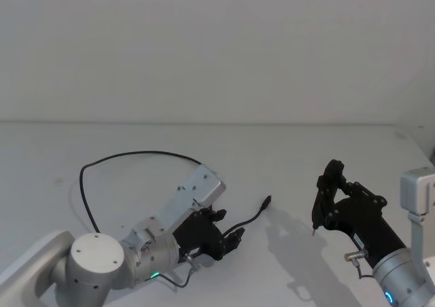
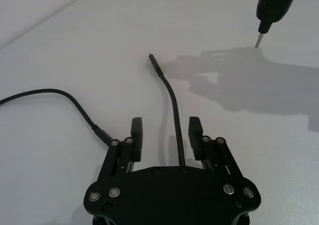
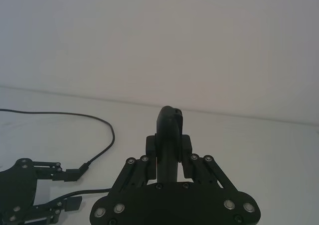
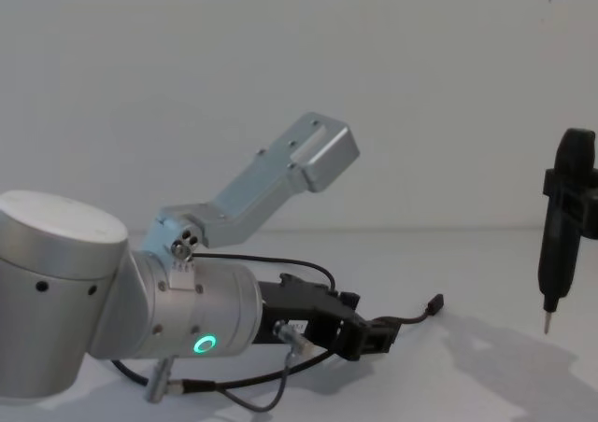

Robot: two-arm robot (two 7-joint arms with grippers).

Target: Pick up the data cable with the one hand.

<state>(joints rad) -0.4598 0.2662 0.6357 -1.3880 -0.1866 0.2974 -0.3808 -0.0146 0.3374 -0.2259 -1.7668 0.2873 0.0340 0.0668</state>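
Note:
The data cable (image 1: 129, 155) is a thin black cord looping over the white table (image 1: 285, 151), with one plug (image 1: 267, 202) lying to the right. My left gripper (image 1: 236, 237) sits low over the table at the centre, open. In the left wrist view the data cable (image 2: 172, 100) runs straight between the two fingers (image 2: 135, 130), untouched by either pad. Its other plug (image 2: 101, 133) lies just outside one finger. My right gripper (image 1: 333, 185) hangs above the table at the right, shut on a black pen-shaped tool (image 1: 317, 208) that points its metal tip down.
A short grey lead (image 1: 182, 278) with a metal connector hangs under my left wrist, and a similar one (image 1: 353, 256) is on the right wrist. A white wall (image 1: 217, 49) closes the far table edge. The tool (image 4: 559, 226) hovers right of the cable's plug (image 4: 434, 303).

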